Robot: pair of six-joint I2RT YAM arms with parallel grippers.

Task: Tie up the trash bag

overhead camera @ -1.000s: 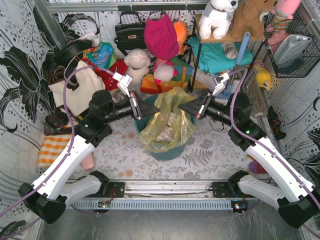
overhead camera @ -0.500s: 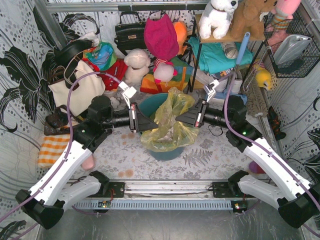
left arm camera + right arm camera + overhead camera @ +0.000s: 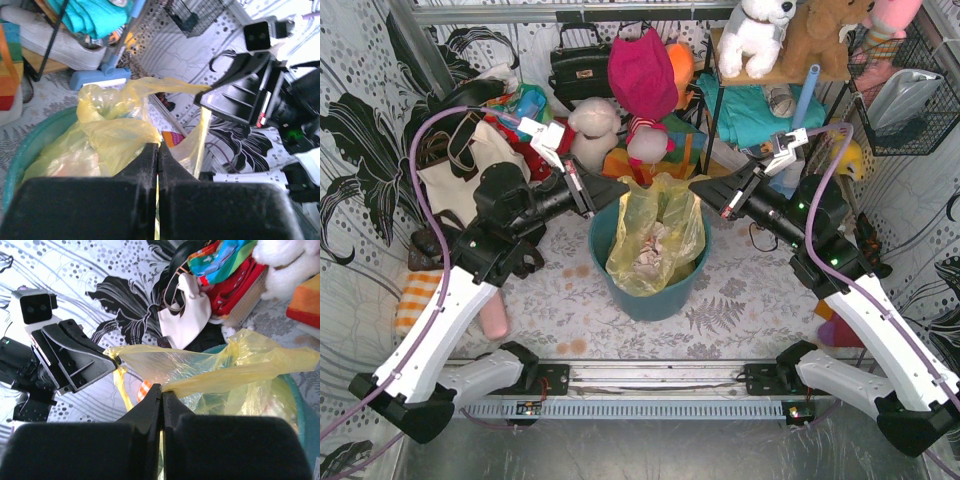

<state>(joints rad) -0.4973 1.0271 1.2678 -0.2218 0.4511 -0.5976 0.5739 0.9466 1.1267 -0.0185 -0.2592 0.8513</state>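
1. The trash bag sat inside the teal bin, which stood upright on the patterned worktop between the two arms.
2. Crumpled white paper showed through the bag's translucent yellow-green plastic in the top external view.
3. The left fingers were pressed fully together. They pinched a gathered fold of the bag's upper edge at the left side of the bin. In the left wrist view, yellow plastic emerged directly from between the tips.
4. The right fingers were likewise pressed together on a strip of the bag's upper edge at the right side. In the right wrist view, that strip ran out from the tips toward the bag's body.
5. The two sets of fingers pointed toward each other but stayed apart, and the raised top of the bag was stretched between them above the bin rim.
6. A cream tote bag stood left of the bin, behind the left arm and apart from the trash bag.
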